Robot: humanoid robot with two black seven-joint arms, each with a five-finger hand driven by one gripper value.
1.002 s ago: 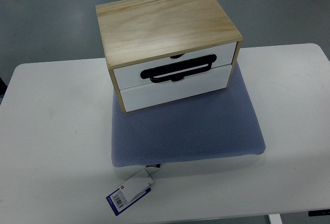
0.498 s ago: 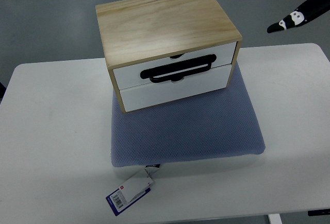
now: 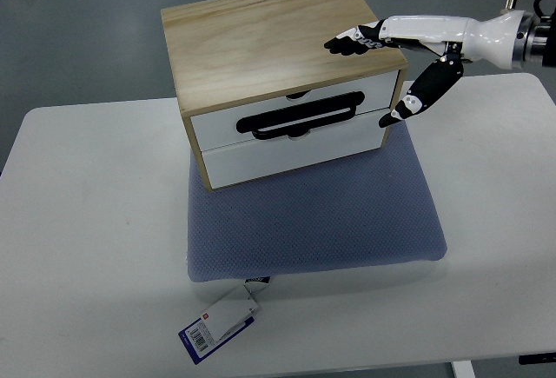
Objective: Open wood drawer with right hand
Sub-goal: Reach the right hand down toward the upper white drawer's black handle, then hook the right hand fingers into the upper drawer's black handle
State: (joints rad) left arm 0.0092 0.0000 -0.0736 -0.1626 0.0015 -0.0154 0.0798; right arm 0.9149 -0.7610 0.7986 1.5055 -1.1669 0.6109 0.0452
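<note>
A small wooden drawer box (image 3: 269,39) with two white drawer fronts stands on a blue-grey cushion (image 3: 313,217). Both drawers look closed, and a black handle (image 3: 300,116) spans the seam between them. My right hand (image 3: 373,74) reaches in from the right edge, white with black fingers. Its fingers (image 3: 347,43) are spread over the box's top right corner, and the thumb (image 3: 417,96) hangs down beside the right end of the drawer fronts. It holds nothing. The left arm does not show.
The cushion lies on a white table (image 3: 87,222). A paper tag (image 3: 217,324) hangs from the cushion's front edge near the table's front. Grey floor lies beyond the table's far edge.
The right hand has come in from the top right corner and moved left and down to the box's right end. The box and drawers have not moved.
</note>
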